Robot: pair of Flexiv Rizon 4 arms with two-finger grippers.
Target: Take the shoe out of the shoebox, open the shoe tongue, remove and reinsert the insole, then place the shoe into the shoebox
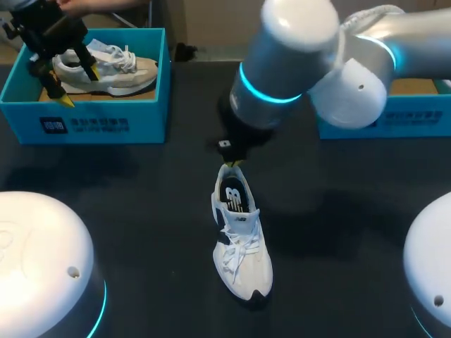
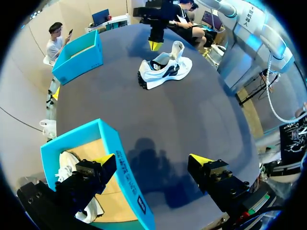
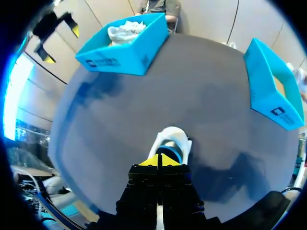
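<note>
Right, head view: the shoe [image 1: 242,243] is lying on the dark worktop [image 1: 141,211] mid-table, outside both boxes, heel pointing away from the robot. The right pincer [image 1: 235,162] is sitting right at that heel. The left pincer [image 1: 79,84] is hanging over the left shoebox [image 1: 99,123], which is holding a second shoe [image 1: 113,70]. The right shoebox [image 1: 416,116] is sitting mostly behind the right arm. Left wrist view: the left pincer is standing spread, one finger over the box, the other over bare worktop. Right wrist view: the right pincer's tips are pressing together just behind the heel; can't tell if they're nipping it.
</note>
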